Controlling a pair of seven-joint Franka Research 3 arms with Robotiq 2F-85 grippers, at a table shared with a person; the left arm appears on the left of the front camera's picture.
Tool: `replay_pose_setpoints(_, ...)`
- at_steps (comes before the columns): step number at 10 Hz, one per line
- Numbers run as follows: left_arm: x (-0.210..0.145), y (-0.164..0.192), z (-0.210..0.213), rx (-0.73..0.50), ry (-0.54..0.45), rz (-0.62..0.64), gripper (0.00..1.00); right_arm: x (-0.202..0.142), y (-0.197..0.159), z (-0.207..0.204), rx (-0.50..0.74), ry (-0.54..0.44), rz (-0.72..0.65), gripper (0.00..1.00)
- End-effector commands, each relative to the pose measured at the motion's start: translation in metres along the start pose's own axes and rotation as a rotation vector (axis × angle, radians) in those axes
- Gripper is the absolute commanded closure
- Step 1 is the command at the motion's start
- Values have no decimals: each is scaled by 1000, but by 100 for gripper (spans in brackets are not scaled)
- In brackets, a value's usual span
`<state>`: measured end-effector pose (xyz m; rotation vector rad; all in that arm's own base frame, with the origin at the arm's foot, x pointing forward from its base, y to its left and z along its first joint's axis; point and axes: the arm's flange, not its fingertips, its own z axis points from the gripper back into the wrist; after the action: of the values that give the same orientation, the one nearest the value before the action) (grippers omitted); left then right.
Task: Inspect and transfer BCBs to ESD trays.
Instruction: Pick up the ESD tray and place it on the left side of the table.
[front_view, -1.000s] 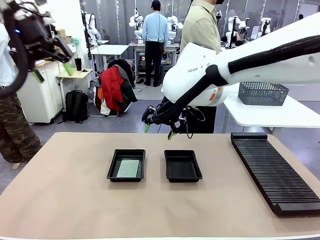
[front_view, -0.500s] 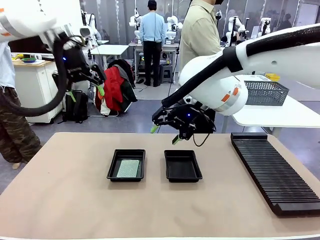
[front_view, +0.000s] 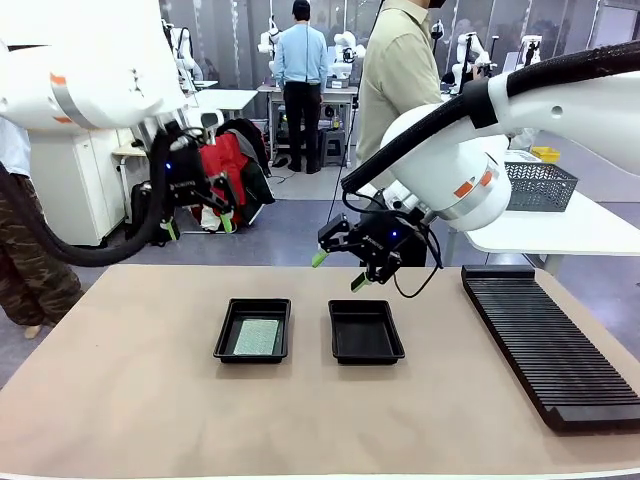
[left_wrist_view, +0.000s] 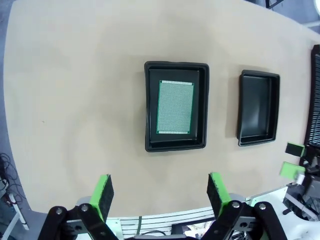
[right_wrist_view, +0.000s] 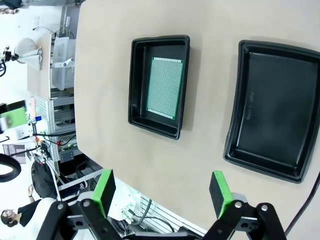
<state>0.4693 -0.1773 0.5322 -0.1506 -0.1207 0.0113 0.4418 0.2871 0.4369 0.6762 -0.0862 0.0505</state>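
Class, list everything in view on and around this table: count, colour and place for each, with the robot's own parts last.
Table: one, tan.
ESD trays: two, black, side by side mid-table: left tray, right tray.
BCB: one, pale green, speckled, flat in the left tray.
Rack: one, black, ribbed, along the table's right side.
Basket: one, grey wire mesh, on a white table behind, right.
People: at least four, including beige shirt at the far side, blue shirt farther back, camouflage trousers at far left.
Left tool: one, black with green pads, open, empty, raised left of the trays.
Right tool: one, black with green pads, open, empty, raised beyond the right tray.
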Motion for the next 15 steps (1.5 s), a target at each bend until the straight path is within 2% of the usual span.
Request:
replay_pose_setpoints(1,4,-4,-25,46,-8,-11,0,4,-11,-4,50,23,16,0)
replay_pose_setpoints(9,29,-12,-128,99,40,-41,0,9,-20,-18,105,44,3,0)
replay_pose_setpoints(15,29,-7,-178,105,51,-46,0,6,-23,-20,126,36,-6,0)
